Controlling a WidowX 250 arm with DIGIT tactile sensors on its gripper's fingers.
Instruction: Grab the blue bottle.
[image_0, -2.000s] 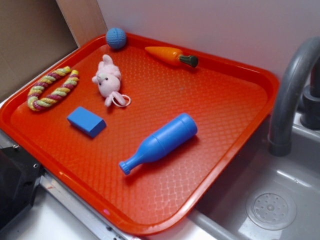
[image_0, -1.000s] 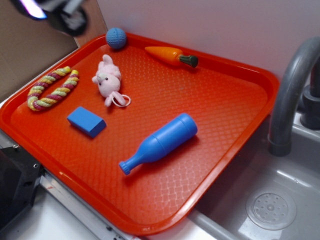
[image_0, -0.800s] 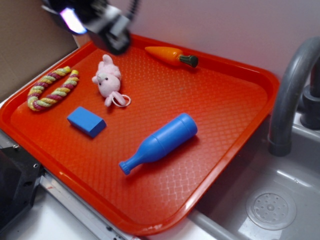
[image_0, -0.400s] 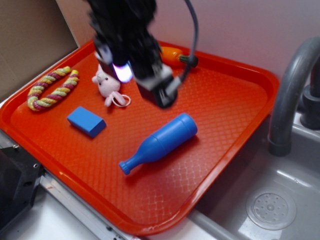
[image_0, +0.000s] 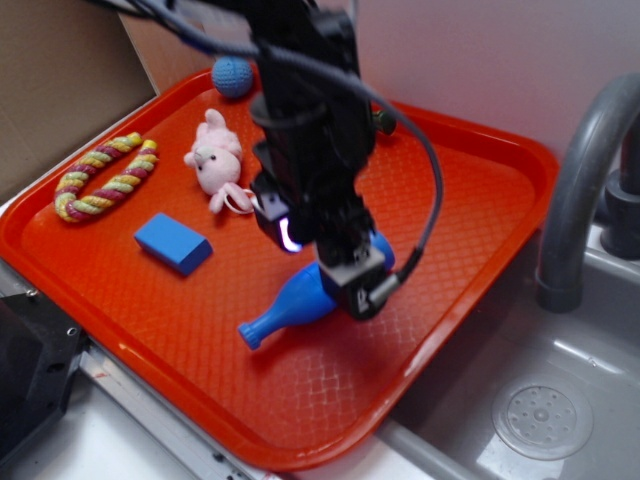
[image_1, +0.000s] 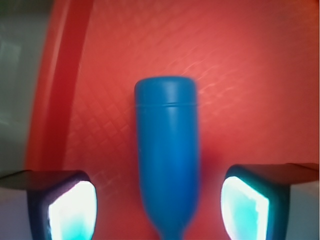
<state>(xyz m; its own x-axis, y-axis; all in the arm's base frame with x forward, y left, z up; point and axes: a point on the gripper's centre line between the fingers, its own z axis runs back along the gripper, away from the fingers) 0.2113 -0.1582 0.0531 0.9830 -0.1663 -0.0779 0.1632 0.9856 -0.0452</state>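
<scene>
The blue bottle (image_0: 290, 302) lies on its side on the orange tray (image_0: 470, 200), neck toward the front left; the arm covers most of its body. In the wrist view the blue bottle (image_1: 167, 150) runs straight up the middle, its flat base farthest from me. My gripper (image_0: 345, 285) hangs low over the bottle's body. It is open: my gripper (image_1: 159, 210) has one lit finger on each side of the bottle, with red tray showing in both gaps. Nothing is held.
On the tray also lie a flat blue block (image_0: 173, 243), a pink plush rabbit (image_0: 215, 160), a coloured rope ring (image_0: 105, 177), a blue knitted ball (image_0: 231, 76) and a carrot tip (image_0: 383, 121). A grey faucet (image_0: 580, 180) and sink (image_0: 540, 415) stand right.
The arm came in from the upper left, crossed the tray and dropped over the blue bottle. The bottle and the other toys have not moved.
</scene>
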